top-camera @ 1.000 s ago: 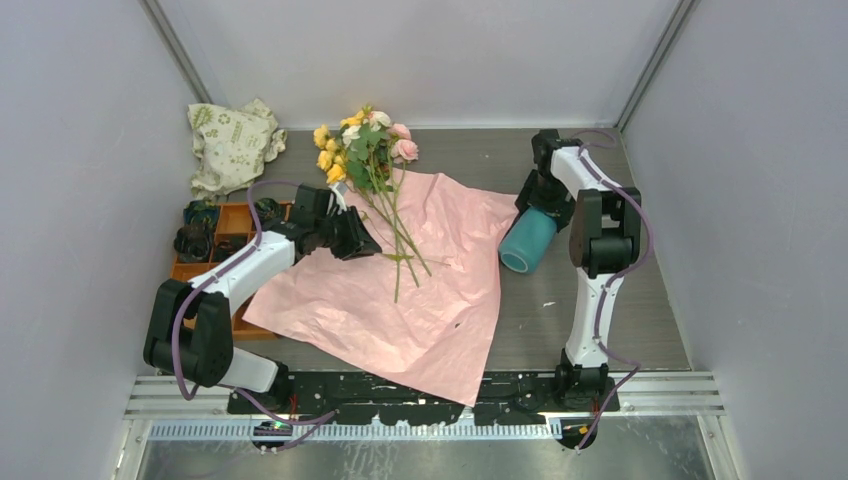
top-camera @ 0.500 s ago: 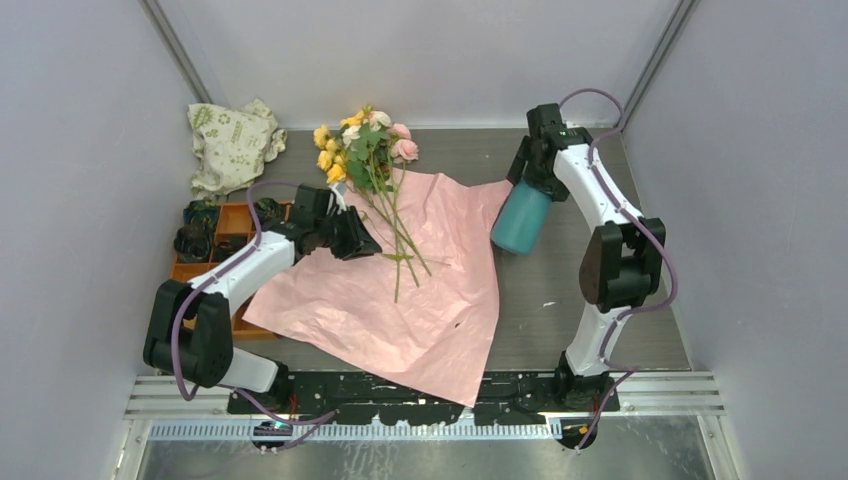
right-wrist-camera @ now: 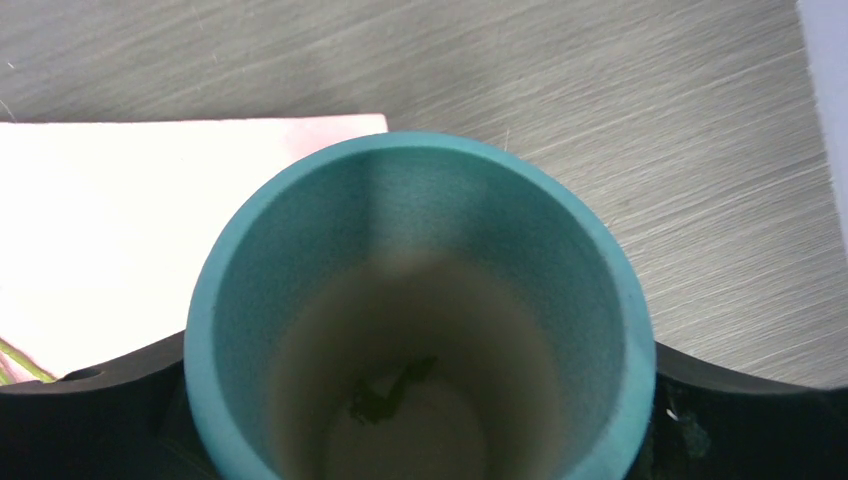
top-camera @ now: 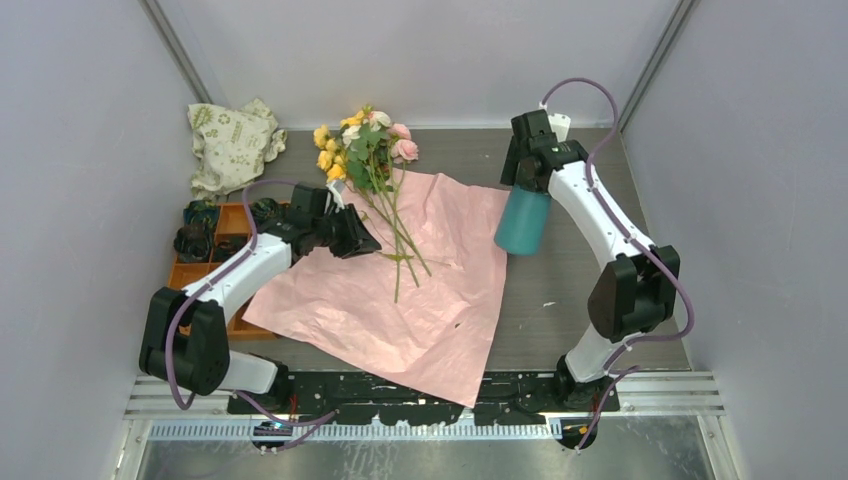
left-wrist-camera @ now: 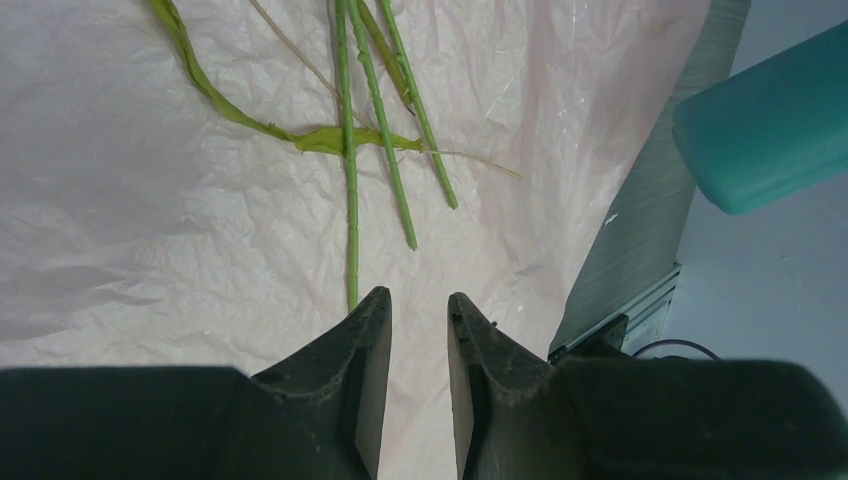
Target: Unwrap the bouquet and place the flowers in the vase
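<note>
Right fingers around vase, left fingers narrowly apart

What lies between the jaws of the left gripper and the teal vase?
Between the left gripper and the vase lie green flower stems on the spread pink paper, seen in the top view.

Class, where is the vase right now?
In the top view, the vase is right of centre, gripped at its rim by the right gripper, beside the pink paper's far right corner.
</note>
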Controlling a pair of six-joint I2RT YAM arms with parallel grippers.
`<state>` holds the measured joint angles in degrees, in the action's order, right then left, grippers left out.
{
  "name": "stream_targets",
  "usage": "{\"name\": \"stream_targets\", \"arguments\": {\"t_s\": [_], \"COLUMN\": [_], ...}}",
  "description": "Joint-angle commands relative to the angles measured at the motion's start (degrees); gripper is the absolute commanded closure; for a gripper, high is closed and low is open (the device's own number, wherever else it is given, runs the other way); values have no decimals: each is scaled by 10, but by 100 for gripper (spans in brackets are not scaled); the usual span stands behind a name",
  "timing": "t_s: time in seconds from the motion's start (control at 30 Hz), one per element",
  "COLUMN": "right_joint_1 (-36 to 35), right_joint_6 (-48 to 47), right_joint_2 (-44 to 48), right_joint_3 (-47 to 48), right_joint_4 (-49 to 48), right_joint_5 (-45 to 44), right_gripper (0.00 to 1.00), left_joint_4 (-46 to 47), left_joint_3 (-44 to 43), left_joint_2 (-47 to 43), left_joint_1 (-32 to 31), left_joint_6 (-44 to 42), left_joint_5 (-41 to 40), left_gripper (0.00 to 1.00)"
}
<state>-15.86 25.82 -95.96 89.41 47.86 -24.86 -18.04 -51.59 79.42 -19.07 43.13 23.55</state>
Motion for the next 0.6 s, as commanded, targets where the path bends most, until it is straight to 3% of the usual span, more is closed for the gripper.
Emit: {"name": "stream_targets", "arguments": {"t_s": [0.0, 0.3, 0.57], "right_joint_1": [-11, -58, -113], "right_joint_6": [-24, -36, -77], "right_joint_2": [77, 75, 11], "right_joint_3": [74, 86, 59], "right_joint_4": [-52, -96, -248], "right_joint_5": [-51, -85, -188], "right_gripper": [99, 99, 99], "left_joint_4": [4, -2, 15], "left_joint_3": [-14, -14, -6], "left_joint_2": [-25, -32, -39], "left_joint_1": [-2, -2, -2], "left_joint_6": [3, -1, -7], "left_joint_5": [-1, -5, 0], "left_gripper": [72, 72, 72]}}
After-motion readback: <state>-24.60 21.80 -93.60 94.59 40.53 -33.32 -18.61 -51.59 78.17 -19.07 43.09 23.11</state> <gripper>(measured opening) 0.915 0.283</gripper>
